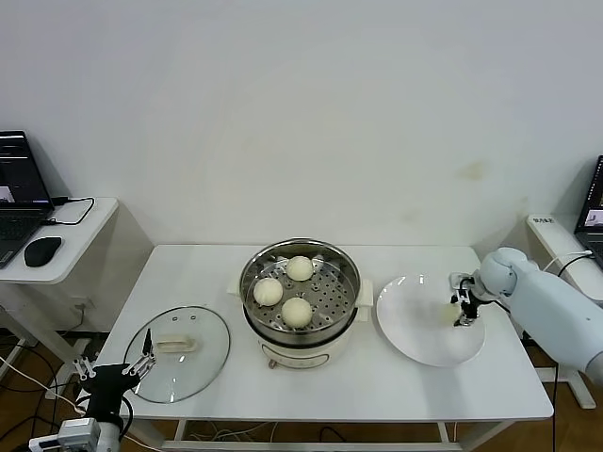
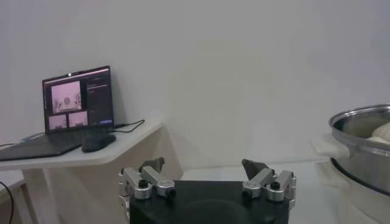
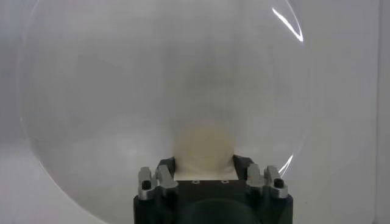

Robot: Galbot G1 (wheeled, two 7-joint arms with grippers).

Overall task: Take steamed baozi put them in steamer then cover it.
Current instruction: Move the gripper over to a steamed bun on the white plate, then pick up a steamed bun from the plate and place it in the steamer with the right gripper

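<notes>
Here we see our right gripper point(image 3: 204, 175) clamped on the last baozi point(image 3: 204, 149) over the plate point(image 1: 415, 344) at right; three buns point(image 1: 283, 290) sit in the steamer point(image 1: 344, 301); the head view and the left wrist view show our left gripper point(image 2: 204, 170) spread open.

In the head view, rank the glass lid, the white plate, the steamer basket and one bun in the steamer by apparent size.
1. Steamer basket and white plate: look alike, not ranked.
2. Glass lid: looks close to both, so this is unsure.
3. Bun: clearly smallest.

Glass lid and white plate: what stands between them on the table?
The steamer, three baozi inside, stands between the glass lid and the white plate; the head view shows it.
</notes>
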